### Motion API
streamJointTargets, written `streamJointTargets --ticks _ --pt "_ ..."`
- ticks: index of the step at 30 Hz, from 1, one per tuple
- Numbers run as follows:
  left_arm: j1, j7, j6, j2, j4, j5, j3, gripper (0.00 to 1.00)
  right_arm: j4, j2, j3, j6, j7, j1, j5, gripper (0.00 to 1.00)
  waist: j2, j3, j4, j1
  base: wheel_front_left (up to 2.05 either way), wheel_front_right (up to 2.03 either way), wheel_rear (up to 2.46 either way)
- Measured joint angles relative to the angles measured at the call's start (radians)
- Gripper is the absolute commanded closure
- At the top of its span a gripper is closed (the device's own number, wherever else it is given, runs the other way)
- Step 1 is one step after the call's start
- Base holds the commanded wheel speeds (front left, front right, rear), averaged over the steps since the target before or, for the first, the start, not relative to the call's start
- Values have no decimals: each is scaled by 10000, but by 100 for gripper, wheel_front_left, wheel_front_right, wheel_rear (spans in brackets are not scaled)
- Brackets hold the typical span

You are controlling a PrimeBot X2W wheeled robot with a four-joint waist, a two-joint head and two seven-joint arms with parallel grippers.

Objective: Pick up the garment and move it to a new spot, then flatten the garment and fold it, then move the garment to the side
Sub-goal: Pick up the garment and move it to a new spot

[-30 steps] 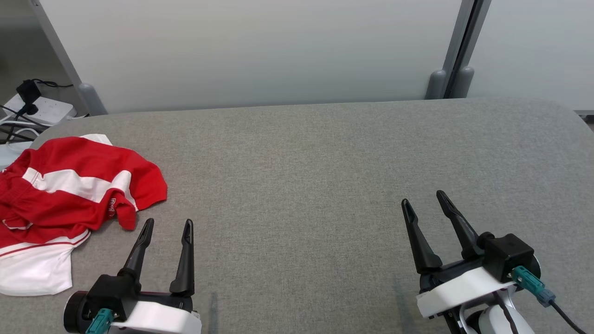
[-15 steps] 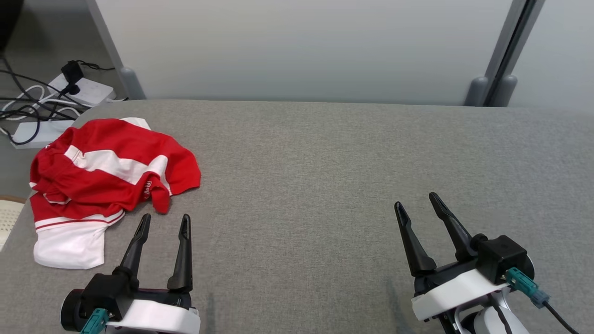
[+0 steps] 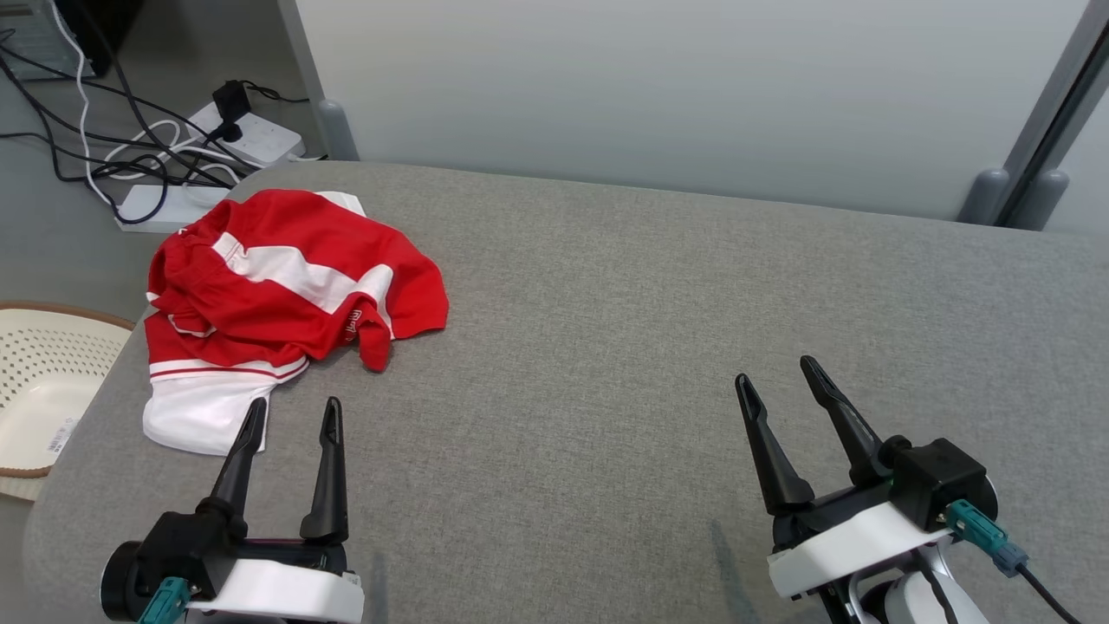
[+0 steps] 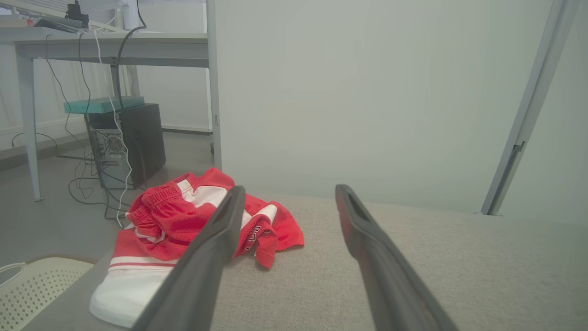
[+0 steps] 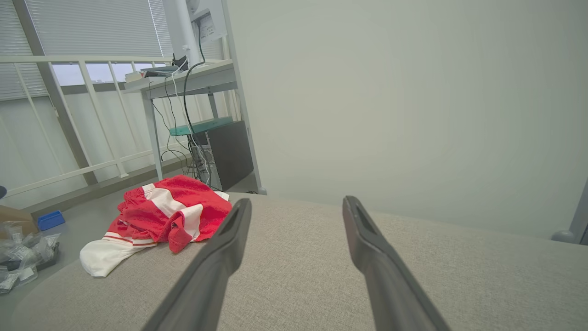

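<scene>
A crumpled red and white garment [image 3: 277, 303] lies bunched at the far left of the grey padded table [image 3: 650, 347], its white hem nearest the front. My left gripper [image 3: 293, 414] stands open just in front of that hem, with nothing between its fingers. In the left wrist view the garment [image 4: 183, 230] lies ahead and to the left of the left gripper [image 4: 287, 193]. At the front right my right gripper [image 3: 775, 374] is open and empty, far from the cloth. The right wrist view has the garment [image 5: 161, 216] off to the left of the right gripper [image 5: 296, 202].
A cream perforated basket [image 3: 43, 381] sits on the floor left of the table. Power strips and cables [image 3: 173, 147] lie on the floor behind the table's left corner. A pale partition wall [image 3: 650, 87] stands along the far edge. A desk with a computer tower [image 4: 133, 142] is further left.
The head camera has turned left, so the garment sits further right in the picture and the basket has come into view. Both grippers stay open and have swung left with the camera.
</scene>
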Motion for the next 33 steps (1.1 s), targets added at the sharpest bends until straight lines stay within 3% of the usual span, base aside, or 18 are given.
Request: streamJointTargets --ticks 20,33 --pt "6 0 180 0 -46 -2 13 0 -77 -2 33 0 0 37 46 0 0 132 1164 0 0 0 0" --pt "51 0 355 0 -77 -6 15 0 -77 -4 188 0 0 38 127 0 0 146 1326 0 0 0 0"
